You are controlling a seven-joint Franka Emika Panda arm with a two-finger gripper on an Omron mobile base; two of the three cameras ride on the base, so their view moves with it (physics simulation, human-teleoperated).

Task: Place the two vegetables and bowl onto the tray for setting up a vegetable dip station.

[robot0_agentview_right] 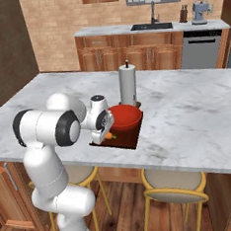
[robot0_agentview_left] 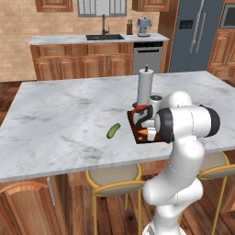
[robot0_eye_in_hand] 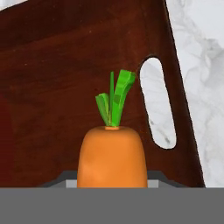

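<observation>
My gripper (robot0_eye_in_hand: 111, 180) is shut on the orange carrot (robot0_eye_in_hand: 112, 155), whose green top points away from the hand. It hovers low over the near end of the dark reddish-brown tray (robot0_eye_in_hand: 65, 65), beside the tray's handle slot. From the base views the gripper (robot0_agentview_right: 107, 133) holds the carrot (robot0_agentview_right: 110, 136) at the tray's (robot0_agentview_right: 128, 140) front left corner. The red bowl (robot0_agentview_right: 124, 115) sits on the tray just behind. A dark green cucumber (robot0_agentview_left: 113, 131) lies on the marble counter, left of the tray (robot0_agentview_left: 134, 123) and apart from it.
A white paper-towel roll (robot0_agentview_left: 145, 86) stands upright right behind the tray. The marble island (robot0_agentview_left: 64, 110) stretches wide to the left. Stools (robot0_agentview_left: 114, 179) stand under its front edge. A back counter with a sink (robot0_agentview_left: 104, 36) lies far behind.
</observation>
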